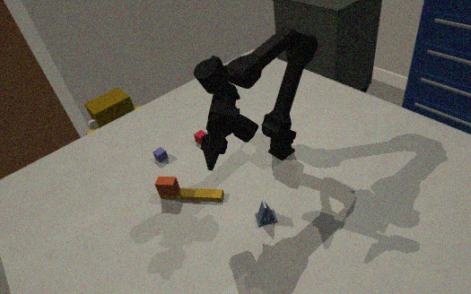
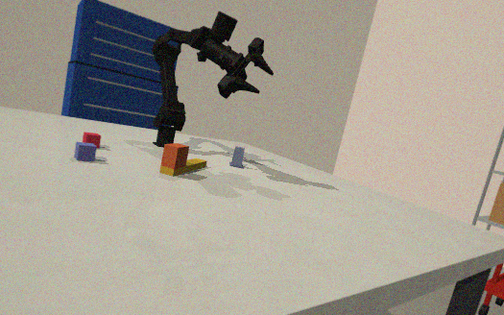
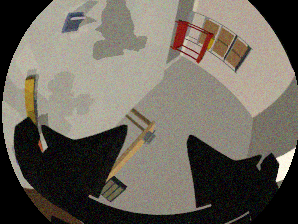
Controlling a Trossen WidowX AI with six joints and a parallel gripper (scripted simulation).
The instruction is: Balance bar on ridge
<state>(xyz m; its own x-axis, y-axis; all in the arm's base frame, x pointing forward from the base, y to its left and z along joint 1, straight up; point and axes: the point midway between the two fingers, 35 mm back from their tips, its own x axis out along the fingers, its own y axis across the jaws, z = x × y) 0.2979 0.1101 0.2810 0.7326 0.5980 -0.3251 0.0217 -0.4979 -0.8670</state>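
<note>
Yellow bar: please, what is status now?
Gripper open, nothing held. Yellow bar flat on table, off ridge. Orange block on bar's end.

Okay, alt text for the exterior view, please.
Black gripper, open, hangs above a pale table; below, an orange block stands on one end of a flat yellow bar, between two small cubes, red and blue, and a blue-grey ridge.
</note>
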